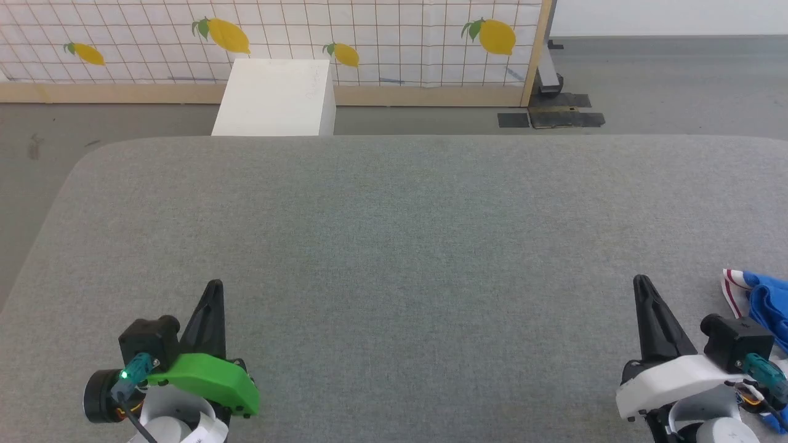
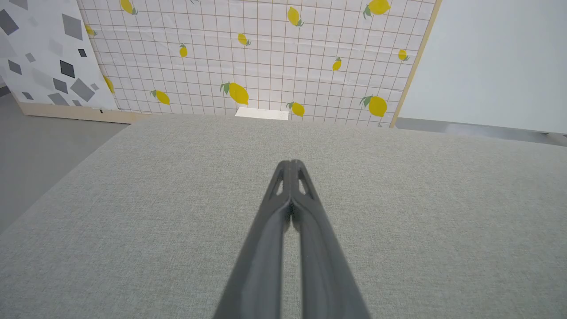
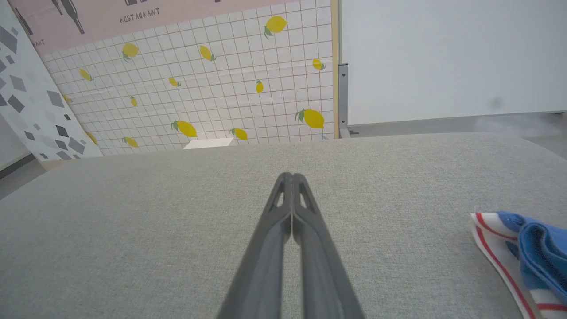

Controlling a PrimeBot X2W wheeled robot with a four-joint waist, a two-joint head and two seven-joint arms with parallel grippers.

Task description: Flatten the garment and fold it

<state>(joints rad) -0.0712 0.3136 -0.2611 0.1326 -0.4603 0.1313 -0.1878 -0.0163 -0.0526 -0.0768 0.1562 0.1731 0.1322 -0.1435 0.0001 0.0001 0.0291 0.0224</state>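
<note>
Nearest me, my left tool and right tool hang low over the grey counter, both clenched on nothing; parked, I judge, with the work not yet begun. The garment lies bunched just beside the right tool, apart from it. The frame cuts it off, hiding its lettering and full spread. Beyond stand a white box and a lemon-print screen.
</note>
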